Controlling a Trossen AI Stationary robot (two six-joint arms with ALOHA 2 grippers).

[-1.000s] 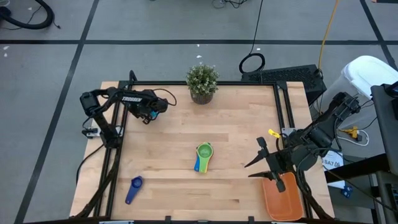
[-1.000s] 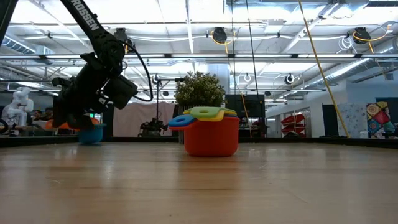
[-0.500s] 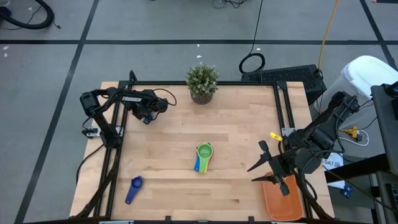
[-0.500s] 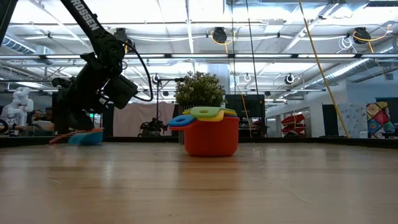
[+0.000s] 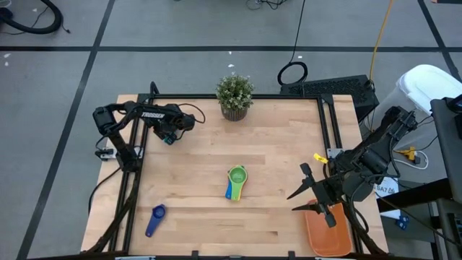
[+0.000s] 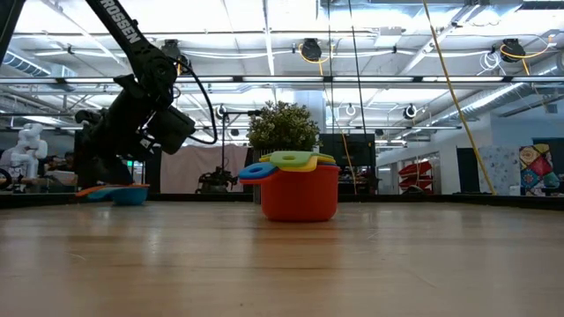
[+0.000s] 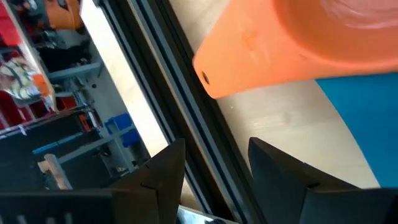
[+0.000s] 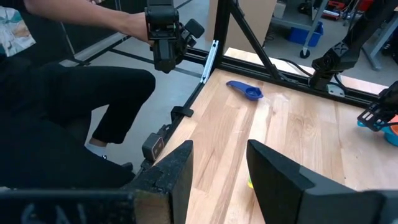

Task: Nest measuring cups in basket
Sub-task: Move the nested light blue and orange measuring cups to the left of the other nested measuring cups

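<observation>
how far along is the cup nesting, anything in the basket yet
Partly done. A stack of nested cups, green on top and red at the bottom, stands mid-table. The left gripper, open, sits over a light blue and orange pair at the far left. Still left: the lone blue cup near the front edge, and moving everything into the basket, where the right gripper waits. No cup shows in it.

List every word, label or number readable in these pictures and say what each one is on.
"TROSSEN": white letters on the left arm, high view.
"ROSSEN": the end of the same brand on that arm's link, low view, its first letter cut off by the picture's edge.
White tag beside the right arm: printed characters, too small to read.
No readable marks on the measuring cups or the basket.
</observation>
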